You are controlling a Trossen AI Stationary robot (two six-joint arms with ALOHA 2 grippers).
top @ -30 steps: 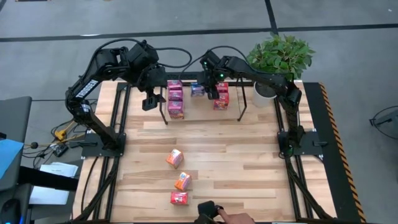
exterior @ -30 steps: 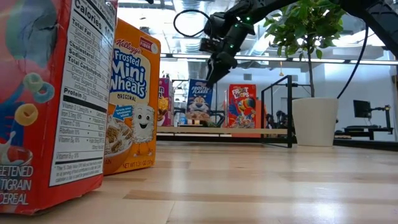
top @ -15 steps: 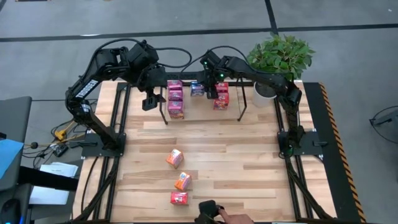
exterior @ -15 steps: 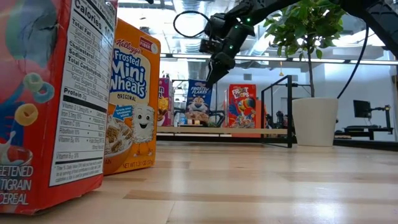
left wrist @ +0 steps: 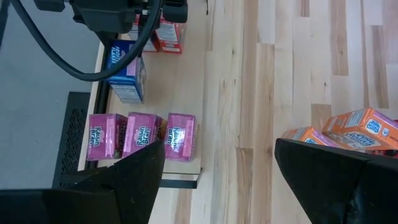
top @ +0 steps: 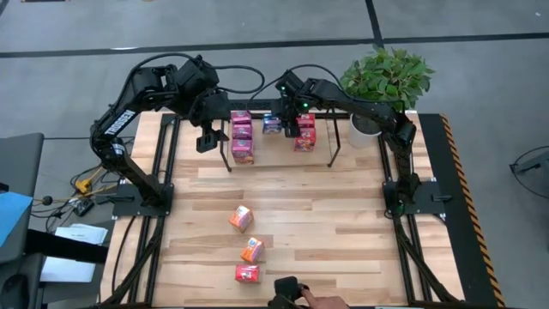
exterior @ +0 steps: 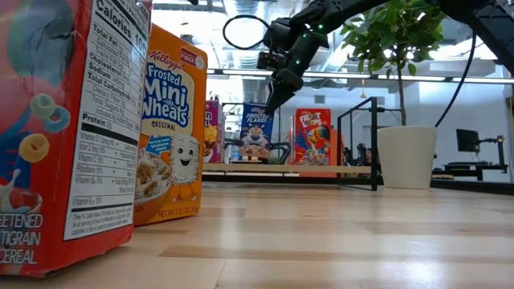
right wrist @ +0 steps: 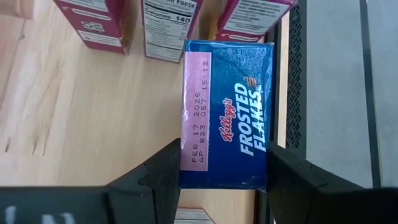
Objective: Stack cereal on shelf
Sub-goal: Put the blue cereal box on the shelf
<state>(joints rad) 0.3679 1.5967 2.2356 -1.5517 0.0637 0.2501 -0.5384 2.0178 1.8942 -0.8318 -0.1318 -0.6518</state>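
Right gripper (right wrist: 222, 180): fingers either side of the blue carton (right wrist: 226, 112), gripping it
Blue carton: on the shelf (top: 333, 148); reads "Kellogg's Frosted Flakes", "FEB 17 2026"
Beyond it: pink cartons (right wrist: 96, 23)
Left gripper (left wrist: 214, 171): spread wide, empty, above pink cartons
Near low camera: "Frosted Mini Wheats" box (exterior: 169, 128)

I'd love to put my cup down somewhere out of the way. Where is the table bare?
The wooden table is bare across its middle and right, between the thin black rod shelf and the three loose orange and red cartons. It is crowded at the shelf, where pink, blue and red cartons stand.
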